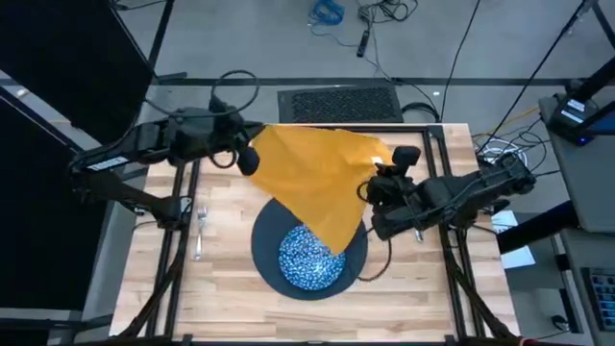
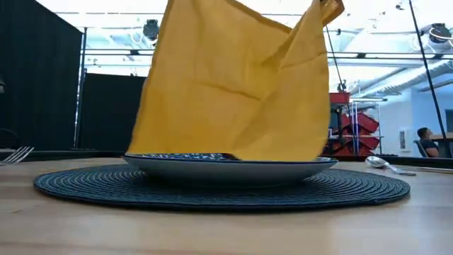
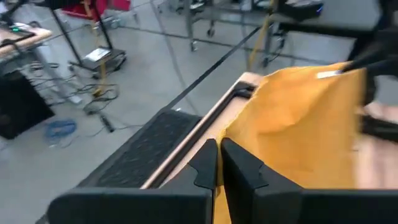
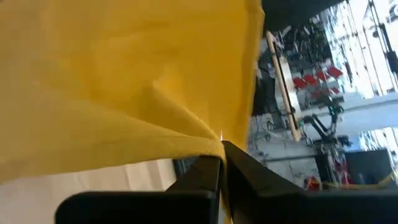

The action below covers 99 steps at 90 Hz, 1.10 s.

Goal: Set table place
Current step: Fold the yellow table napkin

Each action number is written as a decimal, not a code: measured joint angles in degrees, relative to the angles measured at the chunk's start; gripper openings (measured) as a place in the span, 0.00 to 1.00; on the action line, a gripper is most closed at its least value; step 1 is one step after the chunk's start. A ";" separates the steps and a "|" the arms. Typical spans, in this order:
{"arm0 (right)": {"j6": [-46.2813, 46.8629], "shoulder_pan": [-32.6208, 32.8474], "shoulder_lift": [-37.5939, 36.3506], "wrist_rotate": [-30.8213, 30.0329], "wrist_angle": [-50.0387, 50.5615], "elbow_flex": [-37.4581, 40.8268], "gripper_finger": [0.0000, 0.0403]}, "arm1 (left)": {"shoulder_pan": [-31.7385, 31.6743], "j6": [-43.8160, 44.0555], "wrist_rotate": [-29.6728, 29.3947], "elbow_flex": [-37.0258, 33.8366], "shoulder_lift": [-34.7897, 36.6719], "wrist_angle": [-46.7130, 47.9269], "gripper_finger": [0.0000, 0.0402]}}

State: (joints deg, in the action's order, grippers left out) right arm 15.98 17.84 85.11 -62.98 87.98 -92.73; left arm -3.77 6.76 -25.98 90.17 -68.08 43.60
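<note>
Both hands [image 1: 252, 157] [image 1: 370, 187] pinch shut on the napkin [image 1: 312, 178]

Two dark arms, black cables, angular black fingers [image 3: 239, 168]

Matt yellow cloth napkin [image 1: 317, 183]; glossy speckled dish [image 1: 309, 256]; pale wood table [image 1: 231, 288].

A yellow napkin [image 2: 233, 85] hangs over a speckled dish [image 2: 226, 164] on a dark round mat [image 2: 219, 190]; a fork [image 2: 15, 154] and a spoon [image 2: 386, 164] lie at either side.
</note>
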 joint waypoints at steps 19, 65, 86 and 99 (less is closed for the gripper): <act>-7.77 -8.13 0.03 0.70 -3.69 0.02 0.00 | 4.35 3.43 -0.10 0.29 0.02 -1.18 0.00; -20.09 -9.94 -1.54 6.28 -15.04 -3.57 0.00 | 14.82 3.50 -0.50 11.86 -0.19 -1.76 0.00; -17.77 -1.24 -1.56 4.06 -13.39 -14.03 0.00 | 17.14 3.60 -0.57 15.85 -0.16 -3.79 0.00; -12.83 3.40 -1.65 3.10 -9.49 -17.53 0.00 | 19.19 6.39 -0.63 15.98 -0.12 -4.12 0.00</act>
State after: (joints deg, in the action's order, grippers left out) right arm 3.15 21.24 83.46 -59.88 78.49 -110.26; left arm 15.43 13.15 -26.61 106.15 -68.21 39.48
